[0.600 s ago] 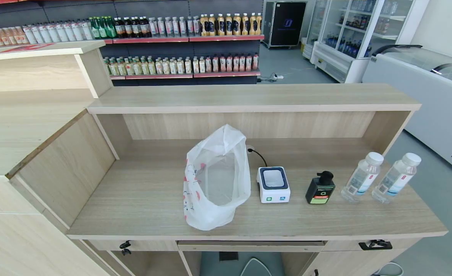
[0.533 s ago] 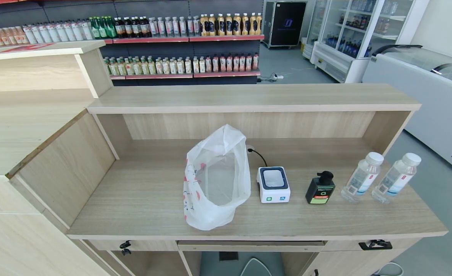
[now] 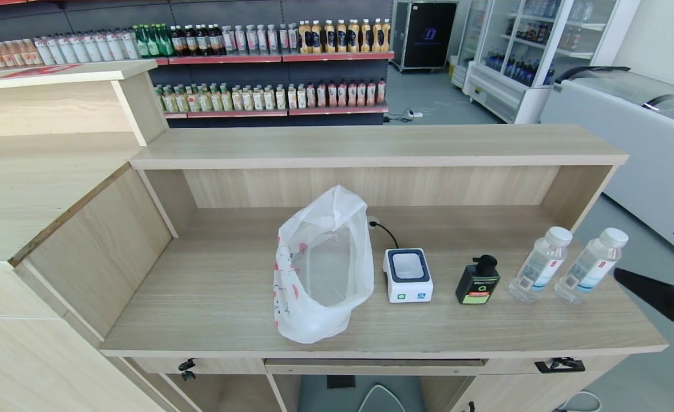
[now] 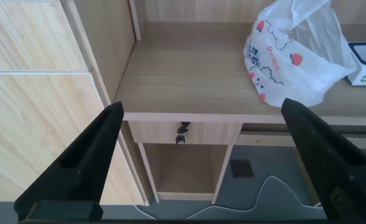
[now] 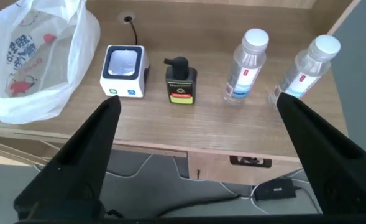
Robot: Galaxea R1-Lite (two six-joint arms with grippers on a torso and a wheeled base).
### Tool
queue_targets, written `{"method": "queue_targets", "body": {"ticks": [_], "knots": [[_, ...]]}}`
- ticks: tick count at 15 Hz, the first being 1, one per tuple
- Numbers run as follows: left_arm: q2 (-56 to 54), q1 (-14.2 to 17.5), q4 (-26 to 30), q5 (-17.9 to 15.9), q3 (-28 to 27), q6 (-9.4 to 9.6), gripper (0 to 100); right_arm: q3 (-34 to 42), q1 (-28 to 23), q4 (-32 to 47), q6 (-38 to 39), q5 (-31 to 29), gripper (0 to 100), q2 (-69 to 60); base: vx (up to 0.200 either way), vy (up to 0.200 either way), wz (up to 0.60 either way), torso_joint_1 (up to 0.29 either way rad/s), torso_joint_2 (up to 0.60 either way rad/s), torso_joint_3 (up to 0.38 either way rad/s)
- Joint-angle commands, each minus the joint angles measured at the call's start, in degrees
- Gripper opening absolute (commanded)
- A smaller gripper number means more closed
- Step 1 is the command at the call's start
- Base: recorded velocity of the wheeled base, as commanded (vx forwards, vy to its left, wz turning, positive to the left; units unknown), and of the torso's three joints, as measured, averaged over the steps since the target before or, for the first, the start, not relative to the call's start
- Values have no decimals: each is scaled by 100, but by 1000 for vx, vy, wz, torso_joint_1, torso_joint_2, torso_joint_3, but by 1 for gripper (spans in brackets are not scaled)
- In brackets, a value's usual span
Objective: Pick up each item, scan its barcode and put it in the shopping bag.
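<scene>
both jaws released; bring right jaws squarely around the water bottle farthest from the scanner, clasp mid-body.

i see a pale wooden counter with a raised ledge along its far side. behind it, shelves of bottled drinks; glass-door coolers and a chest freezer stand to the right.
</scene>
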Motion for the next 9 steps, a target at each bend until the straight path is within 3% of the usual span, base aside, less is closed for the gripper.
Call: {"method": "queue_targets", "body": {"ticks": [1,4,9], "knots": [[-2,1,-4,4,0,-1,100,-84,-697,-1394,-850,683,100,2416,0,0,0,0,0,0],[-2,1,-4,4,0,-1,100,-67,-1005,-2229,-1236,867,100,3523,0,0,0,0,0,0],[-2,1,-4,4,0,-1,100,39,-1084,-2238,-1509,929,100,3884,0,0,0,0,0,0]]}}
